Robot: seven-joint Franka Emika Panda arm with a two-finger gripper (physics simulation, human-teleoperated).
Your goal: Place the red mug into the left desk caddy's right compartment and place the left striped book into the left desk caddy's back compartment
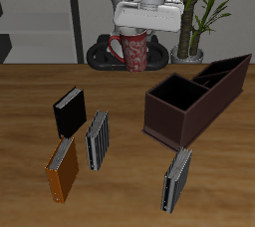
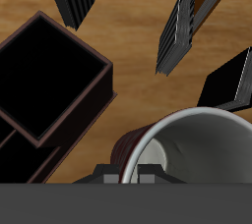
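Red mug (image 1: 133,50) held in pincer (image 1: 136,38), above table.

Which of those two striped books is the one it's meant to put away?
Start at the long dark left desk caddy. Just before its front end, alone near the table's front edge, stands the left striped book. Its striped twin stands across the table, crowded beside an orange book and a black book.

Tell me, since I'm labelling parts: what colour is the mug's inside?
White; the red mug shows it best in the wrist view.
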